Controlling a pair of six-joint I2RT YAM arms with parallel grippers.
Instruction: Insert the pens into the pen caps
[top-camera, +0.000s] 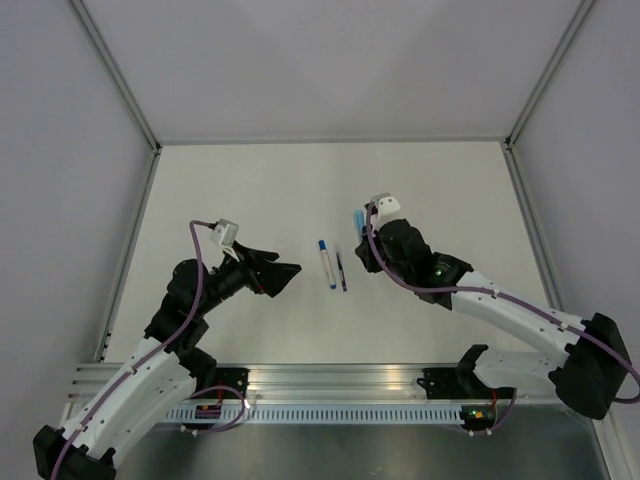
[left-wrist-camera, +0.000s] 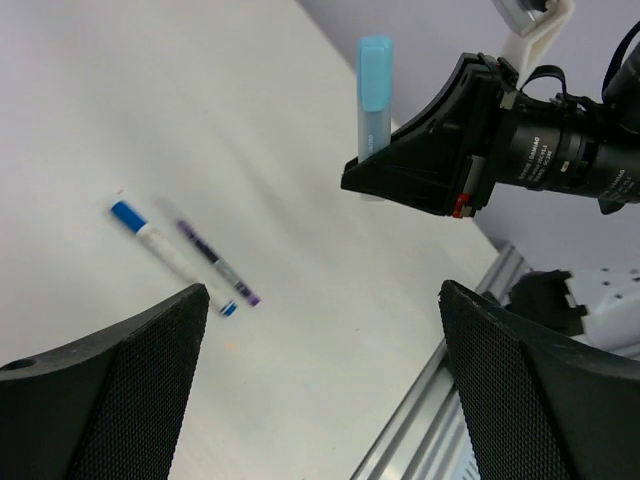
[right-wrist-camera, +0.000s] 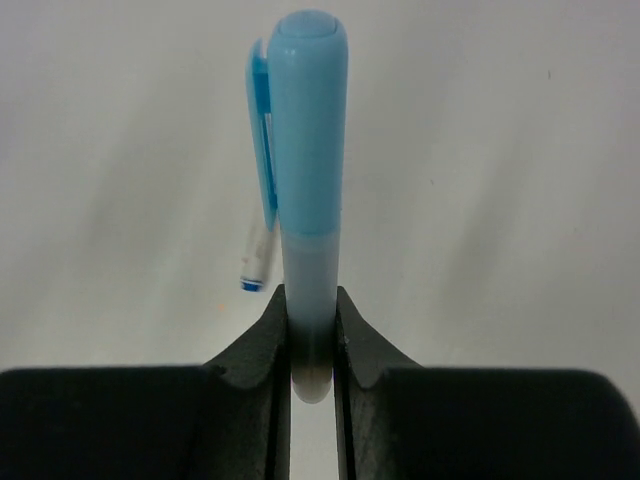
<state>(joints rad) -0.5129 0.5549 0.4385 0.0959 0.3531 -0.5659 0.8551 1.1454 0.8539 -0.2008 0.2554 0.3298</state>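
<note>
My right gripper (right-wrist-camera: 310, 312) is shut on a pale barrel (right-wrist-camera: 308, 280) that wears the light blue pen cap (right-wrist-camera: 305, 120). It holds this upright above the table, right of centre (top-camera: 358, 222); it also shows in the left wrist view (left-wrist-camera: 374, 80). The white-barrelled pen (top-camera: 327, 265) lies mid-table with a dark blue cap (top-camera: 323, 244) on its far end. The thin dark pen (top-camera: 341, 271) lies just right of it, parallel and close. Both show in the left wrist view: white pen (left-wrist-camera: 168, 252), dark pen (left-wrist-camera: 215, 266). My left gripper (top-camera: 287, 273) is open and empty, left of the two pens.
The white table (top-camera: 240, 190) is bounded by a metal frame, with posts at the back corners and a rail (top-camera: 330, 380) along the near edge. The right arm (left-wrist-camera: 560, 150) fills the upper right of the left wrist view.
</note>
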